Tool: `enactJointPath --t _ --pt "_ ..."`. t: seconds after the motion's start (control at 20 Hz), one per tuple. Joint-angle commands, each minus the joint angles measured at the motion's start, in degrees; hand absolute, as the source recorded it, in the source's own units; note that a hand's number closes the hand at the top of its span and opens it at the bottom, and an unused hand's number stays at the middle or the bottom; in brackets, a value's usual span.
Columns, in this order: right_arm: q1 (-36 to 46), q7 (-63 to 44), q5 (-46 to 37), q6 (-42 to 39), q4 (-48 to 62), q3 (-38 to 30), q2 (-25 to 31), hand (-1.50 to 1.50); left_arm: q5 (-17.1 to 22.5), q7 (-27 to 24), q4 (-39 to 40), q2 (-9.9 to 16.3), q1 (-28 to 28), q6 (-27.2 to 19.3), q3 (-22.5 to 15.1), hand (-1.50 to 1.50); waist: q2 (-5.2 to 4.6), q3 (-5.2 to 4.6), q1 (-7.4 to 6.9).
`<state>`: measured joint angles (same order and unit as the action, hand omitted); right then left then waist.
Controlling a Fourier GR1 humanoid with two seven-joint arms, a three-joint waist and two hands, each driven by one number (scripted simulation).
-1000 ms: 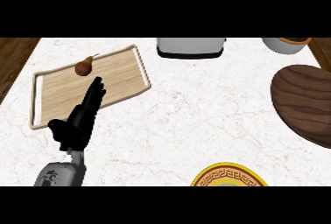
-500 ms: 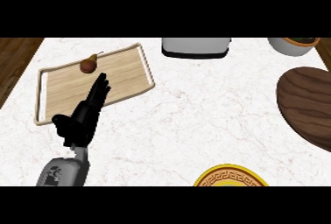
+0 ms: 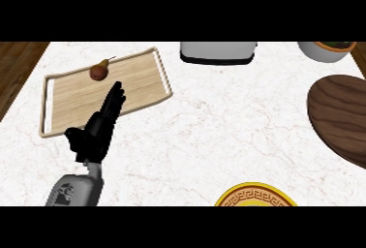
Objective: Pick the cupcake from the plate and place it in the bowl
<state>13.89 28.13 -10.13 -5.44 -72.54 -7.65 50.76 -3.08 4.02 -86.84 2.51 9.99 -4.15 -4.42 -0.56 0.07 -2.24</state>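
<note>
Head view: the robot's left hand (image 3: 97, 133) stretches over the marble counter (image 3: 214, 131) with fingers straight and together, holding nothing, its fingertips lying over the middle of a wooden tray (image 3: 139, 77) at the counter's far left corner; the right hand does not show; on the tray, near its far edge, sits a small brown pear-shaped thing with a stem (image 3: 99, 71), apart from the fingertips and just beyond them; no cupcake can be made out, so this small piece is the only candidate for the pick, and it rests on a tray rather than a plate; a yellow-rimmed dish (image 3: 239, 197) shows at the counter's near edge, cut off by the view, and a dark wooden board (image 3: 343, 121) lies along the right edge; a toaster (image 3: 218, 52) stands at the far edge, a white pot (image 3: 325, 52) at the far right corner; the small piece looks light and rounded, likely to roll or tip if nudged; best taken by its wider lower body between thumb and fingers, not by the thin stem.
</note>
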Motion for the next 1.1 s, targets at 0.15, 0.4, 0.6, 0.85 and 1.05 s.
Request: enactJointPath --t 0.15,0.4,0.6,0.85,1.05 --pt "13.2 9.1 -10.8 4.7 24.9 4.9 -6.0 1.5 1.1 -0.4 0.3 0.6 0.0 1.0 1.4 0.0 0.04 0.01 0.33" --pt "16.9 13.2 -9.9 -5.9 38.4 5.4 -4.6 -1.5 1.1 1.8 0.0 1.7 2.0 1.9 1.6 0.0 -0.3 0.1 -0.49" --pt "20.4 22.4 -12.5 -9.4 46.1 7.1 -5.3 -1.5 -0.4 1.8 0.5 -0.7 2.4 -0.3 0.2 0.0 -0.31 0.14 -0.24" --pt "24.8 28.1 -8.0 -15.9 51.1 2.5 -4.6 -1.5 -0.7 0.6 -1.5 -0.4 -1.6 0.1 -0.5 0.0 -0.09 0.13 -0.03" --pt "26.0 28.8 -2.2 -16.9 51.8 -2.3 -5.3 -1.5 -0.5 -0.6 0.8 -1.4 0.1 -0.7 0.3 0.0 -0.01 0.09 0.85"
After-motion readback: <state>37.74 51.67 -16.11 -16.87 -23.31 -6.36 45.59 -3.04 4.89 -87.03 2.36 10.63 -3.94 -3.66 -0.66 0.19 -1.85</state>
